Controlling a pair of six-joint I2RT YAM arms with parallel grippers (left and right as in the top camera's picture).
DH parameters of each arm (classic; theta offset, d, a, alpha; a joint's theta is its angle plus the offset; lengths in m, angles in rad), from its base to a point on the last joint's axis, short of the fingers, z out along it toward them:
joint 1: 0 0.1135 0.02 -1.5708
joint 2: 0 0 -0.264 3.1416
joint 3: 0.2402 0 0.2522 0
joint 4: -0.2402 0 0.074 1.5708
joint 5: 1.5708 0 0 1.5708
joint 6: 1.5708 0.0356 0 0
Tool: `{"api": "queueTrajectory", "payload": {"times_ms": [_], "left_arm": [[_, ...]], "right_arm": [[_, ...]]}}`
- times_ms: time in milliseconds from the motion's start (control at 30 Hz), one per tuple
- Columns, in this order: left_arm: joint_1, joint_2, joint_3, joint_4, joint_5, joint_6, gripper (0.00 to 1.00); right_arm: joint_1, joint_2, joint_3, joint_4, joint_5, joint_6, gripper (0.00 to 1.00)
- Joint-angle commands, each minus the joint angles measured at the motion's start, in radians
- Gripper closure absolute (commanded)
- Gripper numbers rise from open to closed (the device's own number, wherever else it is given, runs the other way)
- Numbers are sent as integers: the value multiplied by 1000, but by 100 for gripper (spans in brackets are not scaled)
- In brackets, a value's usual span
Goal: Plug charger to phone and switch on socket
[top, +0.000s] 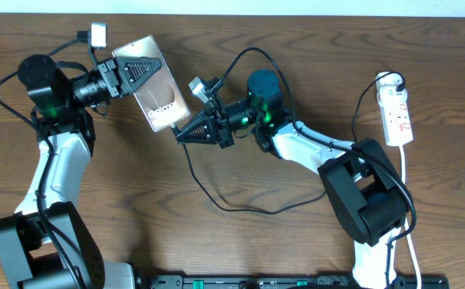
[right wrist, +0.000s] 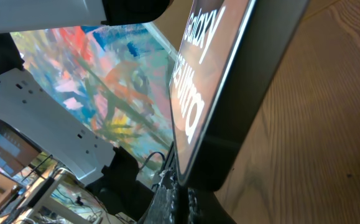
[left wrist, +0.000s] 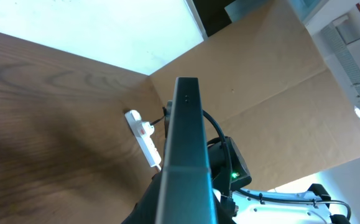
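Observation:
My left gripper (top: 146, 71) is shut on the phone (top: 165, 101) and holds it off the table, glossy brownish face with white "Galaxy" lettering turned up. In the left wrist view the phone (left wrist: 186, 143) shows edge-on between my fingers (left wrist: 150, 206). My right gripper (top: 179, 134) is shut right at the phone's lower edge, and the thin black charger (top: 216, 205) runs out from it. Seen from the right wrist, the phone (right wrist: 199, 74) fills the top and my fingertips (right wrist: 171, 200) press close under its edge; the connector tip is hidden. The white socket (top: 397, 112) lies at far right.
The charger cable loops across the wooden table (top: 136, 201) below the right arm and rises to a white plug at the socket's top end. The socket (left wrist: 143, 137) also shows behind the phone in the left wrist view. A brown cardboard wall (left wrist: 273, 81) stands beyond the table.

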Motion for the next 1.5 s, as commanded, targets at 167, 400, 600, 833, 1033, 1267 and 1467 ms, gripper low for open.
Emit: {"api": "queueTrajectory", "payload": {"times_ms": [167, 400, 600, 833, 1033, 1267, 1467], "left_arm": [[2, -20, 11, 13, 18, 14, 92], [2, -20, 11, 13, 18, 18, 93], [2, -20, 11, 12, 18, 28, 93], [-1, -20, 11, 12, 18, 28, 93], [-2, -20, 11, 12, 18, 27, 92], [-10, -20, 11, 11, 18, 27, 93], [-23, -20, 11, 12, 18, 27, 92]], "right_arm": [[-5, -8, 8, 5, 11, 4, 99], [-13, -8, 8, 5, 7, 5, 99], [-16, -8, 8, 5, 3, 5, 99], [-14, -8, 8, 5, 4, 5, 99], [-10, -8, 8, 23, 5, 17, 99], [-7, -8, 8, 28, 19, 24, 99], [-7, -8, 8, 27, 19, 27, 99]]}}
